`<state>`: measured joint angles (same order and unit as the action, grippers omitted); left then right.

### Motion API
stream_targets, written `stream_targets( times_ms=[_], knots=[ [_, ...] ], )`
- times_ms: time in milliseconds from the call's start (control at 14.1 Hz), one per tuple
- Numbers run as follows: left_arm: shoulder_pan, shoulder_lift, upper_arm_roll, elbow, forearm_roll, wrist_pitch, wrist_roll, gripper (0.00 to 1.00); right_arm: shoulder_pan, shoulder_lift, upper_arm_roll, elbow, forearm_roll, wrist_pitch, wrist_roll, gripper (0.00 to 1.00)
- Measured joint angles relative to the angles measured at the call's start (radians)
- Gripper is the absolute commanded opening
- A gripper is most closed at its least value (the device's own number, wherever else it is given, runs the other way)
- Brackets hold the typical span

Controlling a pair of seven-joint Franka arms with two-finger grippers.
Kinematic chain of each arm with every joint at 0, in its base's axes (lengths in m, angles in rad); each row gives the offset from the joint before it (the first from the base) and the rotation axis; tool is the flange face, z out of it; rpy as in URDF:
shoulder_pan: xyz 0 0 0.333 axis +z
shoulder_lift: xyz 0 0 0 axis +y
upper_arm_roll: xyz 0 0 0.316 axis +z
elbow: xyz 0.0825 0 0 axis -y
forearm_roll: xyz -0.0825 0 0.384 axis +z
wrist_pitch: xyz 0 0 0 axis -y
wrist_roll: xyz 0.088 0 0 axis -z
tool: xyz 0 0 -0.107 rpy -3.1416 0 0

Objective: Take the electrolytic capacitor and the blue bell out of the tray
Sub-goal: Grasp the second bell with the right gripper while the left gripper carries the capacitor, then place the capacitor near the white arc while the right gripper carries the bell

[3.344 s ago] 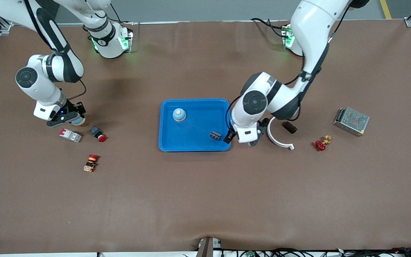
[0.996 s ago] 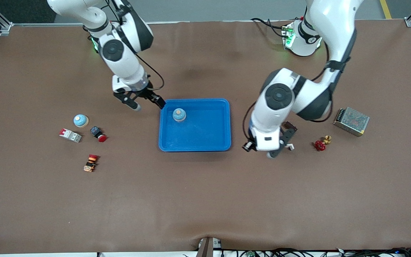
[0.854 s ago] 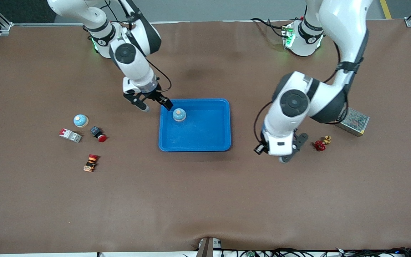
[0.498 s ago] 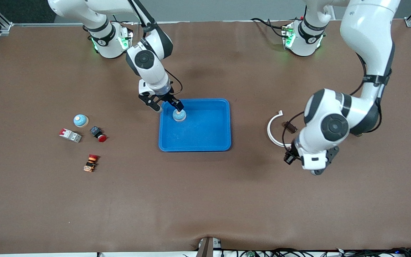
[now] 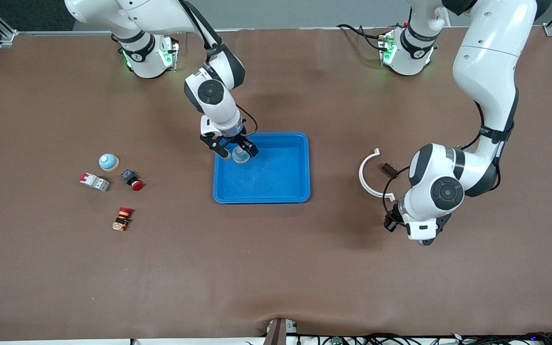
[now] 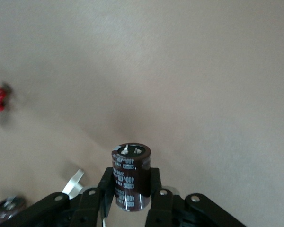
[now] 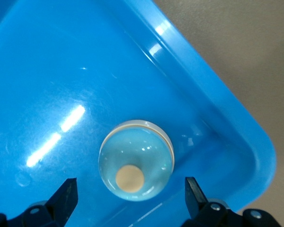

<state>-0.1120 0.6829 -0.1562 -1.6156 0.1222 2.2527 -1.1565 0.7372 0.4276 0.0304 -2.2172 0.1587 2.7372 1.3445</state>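
Reaching down from its base, the right arm bends sharply at the elbow and points its wrist straight down over the blue tray [image 5: 276,191], at the tray corner nearest that base. The right gripper [image 5: 235,150] hangs just above a pale blue bell [image 5: 240,154] that sits in that corner, its fingers spread wide to either side of the dome and touching nothing; in the right wrist view the bell [image 7: 136,160] lies between the two fingertips [image 7: 66,195] with clear gaps on both sides. The left arm stretches out from its base, folds at the elbow and turns its wrist down over bare table, well apart from the tray toward the left arm's end. The left gripper [image 6: 132,196] is clamped on a dark brown capacitor [image 6: 130,176], held upright between the fingers with its two terminals facing up. A white curved ring piece [image 5: 371,175] lies on the table between the tray and the left wrist. A second blue bell [image 5: 108,162] rests well apart from the tray toward the right arm's end, close to a red-and-white breaker [image 5: 94,181] and a red push button [image 5: 132,180].
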Motion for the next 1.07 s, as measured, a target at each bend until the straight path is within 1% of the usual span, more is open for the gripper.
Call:
stream_targets(
  times_ms=[71, 142, 213, 356, 427, 498, 569, 640, 783, 854, 1067],
  knots=[
    [0.0, 0.009, 0.003, 0.001, 0.019, 0.01, 0.0, 0.0, 0.0, 0.01, -0.002, 0.007, -0.001, 0.0, 0.0, 1.0],
    [0.002, 0.017, 0.007, 0.002, 0.031, 0.027, 0.0, 0.0, 0.0, 0.017, -0.003, 0.012, -0.002, 0.0, 0.0, 0.97],
    [0.006, 0.027, 0.009, 0.003, 0.038, 0.048, 0.0, 0.0, 0.0, 0.023, -0.003, 0.015, -0.003, 0.0, 0.0, 0.71],
    [0.01, 0.044, 0.012, 0.004, 0.04, 0.068, 0.0, 0.0, 0.0, 0.028, -0.003, 0.019, -0.004, 0.0, 0.0, 0.11],
    [0.01, 0.051, 0.012, 0.004, 0.04, 0.074, 0.0, 0.07, 0.0, 0.028, -0.003, 0.02, -0.004, -0.001, 0.0, 0.0],
    [0.009, 0.058, 0.012, 0.004, 0.041, 0.085, 0.0, 0.37, 0.0, 0.028, -0.003, 0.02, -0.004, -0.002, 0.0, 0.0],
    [0.009, 0.064, 0.012, 0.005, 0.041, 0.096, 0.0, 0.75, 0.0, 0.027, -0.003, 0.021, -0.004, -0.002, 0.001, 0.0],
    [0.008, 0.068, 0.012, 0.005, 0.042, 0.102, 0.0, 1.0, 0.0, 0.028, -0.003, 0.024, -0.004, -0.004, 0.005, 0.0],
    [0.006, 0.069, 0.011, 0.01, 0.045, 0.105, 0.0, 1.0, 0.0, 0.028, -0.005, 0.04, -0.004, -0.037, 0.012, 0.0],
    [0.005, 0.069, 0.011, 0.017, 0.045, 0.105, 0.0, 1.0, 0.0, 0.028, -0.007, 0.065, -0.004, -0.089, 0.016, 0.0],
    [0.011, 0.042, 0.011, 0.036, 0.05, 0.086, 0.021, 1.0, 0.0, 0.026, -0.015, 0.212, -0.016, -0.328, 0.04, 0.0]
  ],
)
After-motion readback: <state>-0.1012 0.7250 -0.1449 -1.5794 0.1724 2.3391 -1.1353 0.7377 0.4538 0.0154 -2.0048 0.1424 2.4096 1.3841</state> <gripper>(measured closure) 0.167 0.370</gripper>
